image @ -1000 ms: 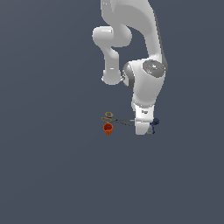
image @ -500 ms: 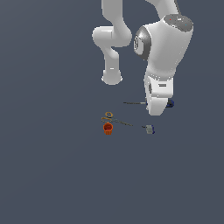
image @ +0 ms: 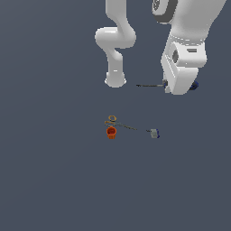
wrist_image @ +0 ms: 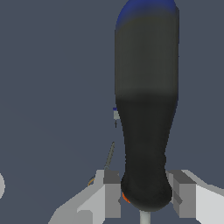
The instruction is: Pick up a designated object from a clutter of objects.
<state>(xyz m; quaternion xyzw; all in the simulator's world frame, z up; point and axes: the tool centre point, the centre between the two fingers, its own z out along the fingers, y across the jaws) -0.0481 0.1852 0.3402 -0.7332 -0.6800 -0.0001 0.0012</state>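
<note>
One screwdriver point(wrist_image: 146, 109) was clamped by its dark handle between the fingers of the gripper point(wrist_image: 144, 194), held level and well above the floor point(image: 54, 180), its thin shaft point(image: 149, 85) pointing toward the exterior view's left. Below it lay the remaining items: an orange cup point(image: 111, 132), a pair of scissors just beside it, and a grey-blue block point(image: 154, 133) set apart.
</note>
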